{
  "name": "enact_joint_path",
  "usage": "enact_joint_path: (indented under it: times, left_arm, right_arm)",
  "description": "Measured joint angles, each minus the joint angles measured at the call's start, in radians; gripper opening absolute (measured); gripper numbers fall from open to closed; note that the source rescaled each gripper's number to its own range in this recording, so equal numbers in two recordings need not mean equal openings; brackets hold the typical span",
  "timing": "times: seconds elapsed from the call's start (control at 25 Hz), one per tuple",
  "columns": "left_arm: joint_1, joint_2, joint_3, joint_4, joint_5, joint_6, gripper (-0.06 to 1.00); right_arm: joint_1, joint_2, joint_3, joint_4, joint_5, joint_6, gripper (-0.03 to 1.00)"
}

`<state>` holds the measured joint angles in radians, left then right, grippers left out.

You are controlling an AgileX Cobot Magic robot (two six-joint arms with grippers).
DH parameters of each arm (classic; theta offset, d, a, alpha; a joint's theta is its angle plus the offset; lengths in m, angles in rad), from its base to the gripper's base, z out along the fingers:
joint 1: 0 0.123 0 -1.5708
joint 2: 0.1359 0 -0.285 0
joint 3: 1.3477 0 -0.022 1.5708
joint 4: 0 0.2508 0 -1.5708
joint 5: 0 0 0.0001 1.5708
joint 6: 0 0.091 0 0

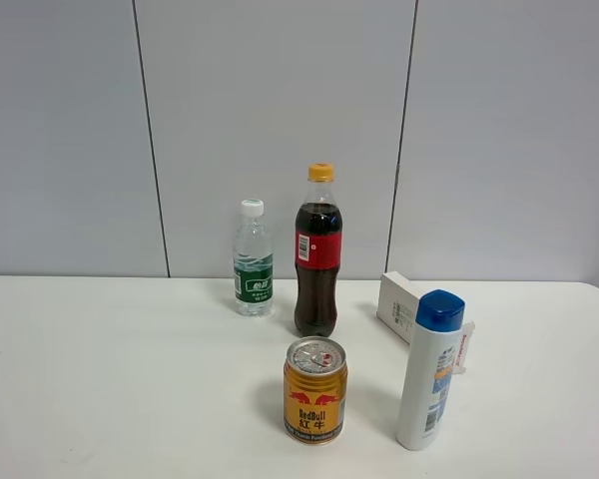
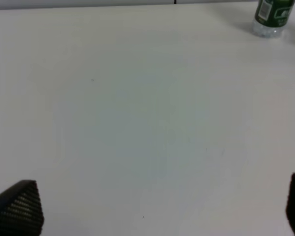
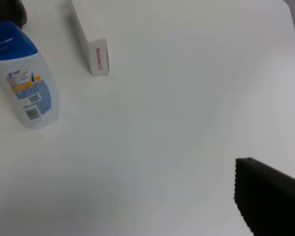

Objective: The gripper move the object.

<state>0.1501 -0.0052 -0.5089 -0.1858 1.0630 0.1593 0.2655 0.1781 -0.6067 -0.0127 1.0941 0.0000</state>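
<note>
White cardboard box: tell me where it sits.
In the exterior high view, the white box lies right of the cola bottle, just behind the blue-capped bottle.

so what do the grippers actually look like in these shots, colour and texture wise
Only fingertips show. The left gripper has two black fingers at the frame's edges, one blunt and wedge-shaped, with a fine dotted grip texture. The right gripper shows just one finger, a dark, angular block with a similar stippled face. No cables, markings or arm links are visible, and neither arm appears in the exterior high view.

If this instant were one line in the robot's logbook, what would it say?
stage: not started | box: on table, untouched, behind shampoo bottle | left gripper: open, empty | right gripper: partly seen, away from box
</note>
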Motion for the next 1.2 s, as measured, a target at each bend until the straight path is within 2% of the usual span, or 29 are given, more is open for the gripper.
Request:
enact_joint_path:
  times: [0.2, 0.6, 1.0, 1.2]
  left_arm:
    - [0.0, 0.0, 0.0, 0.0, 0.0, 0.0, 1.0]
    - [0.0, 0.0, 0.0, 0.0, 0.0, 0.0, 1.0]
    - [0.0, 0.0, 0.0, 0.0, 0.0, 0.0, 1.0]
    - [0.0, 0.0, 0.0, 0.0, 0.0, 0.0, 1.0]
  right_arm:
    - [0.0, -0.08, 0.104, 0.025, -0.021, 0.0, 1.0]
    - [-0.011, -0.121, 0.105, -0.009, -0.028, 0.053, 1.0]
    - [-0.251, -0.181, 0.105, -0.009, -0.03, 0.053, 1.0]
    - [-0.287, -0.181, 0.105, -0.009, -0.035, 0.052, 1.0]
